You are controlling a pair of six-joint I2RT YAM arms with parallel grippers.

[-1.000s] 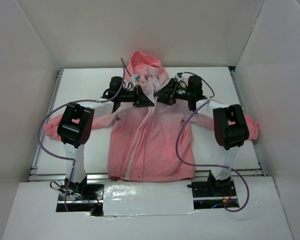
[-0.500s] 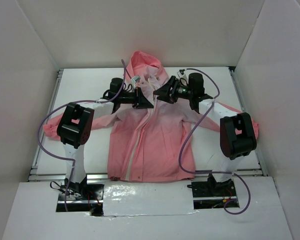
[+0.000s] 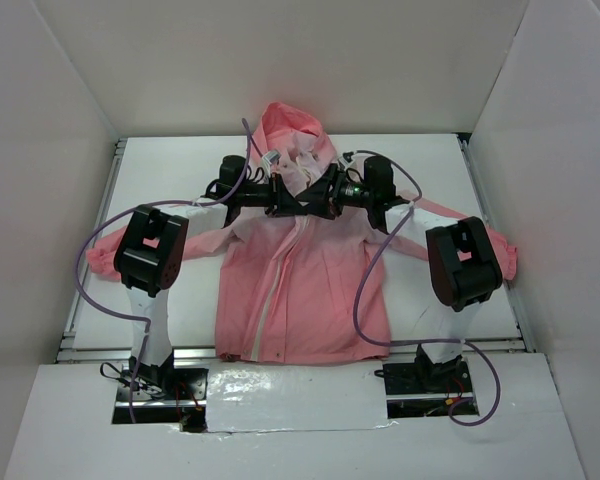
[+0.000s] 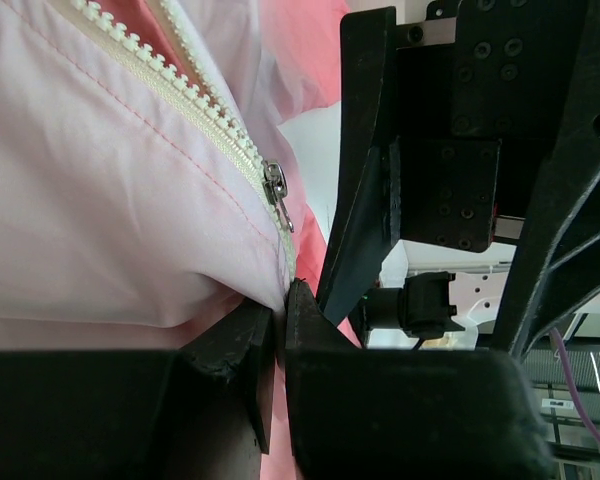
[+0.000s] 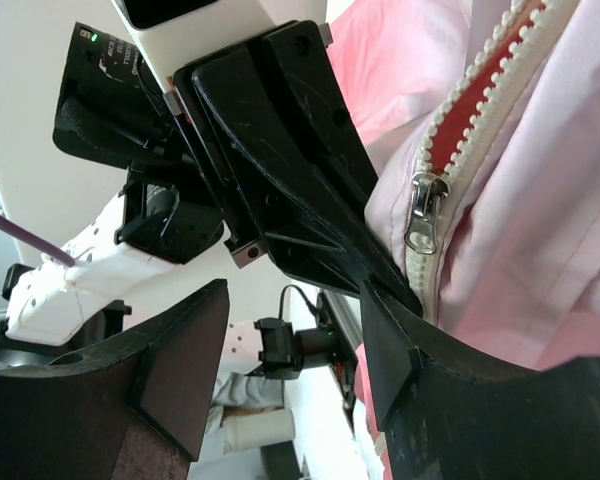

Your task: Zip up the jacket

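While our left gripper (image 4: 280,308) pinches the jacket (image 3: 310,290) beside the zipper pull (image 5: 423,212), right gripper (image 5: 292,310) hangs wide by it. Jacket lies flat on the tabletop (image 3: 170,170), hood (image 3: 285,125) at far edge. Final stretch, we reckon: grab pull, draw hoodward.

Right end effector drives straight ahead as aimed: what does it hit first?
Likely the left end effector, clamped on the jacket's zipper edge dead ahead; the zipper pull sits just beside it. Depth unclear.

A white table (image 3: 160,170) sits between white walls (image 3: 280,60).
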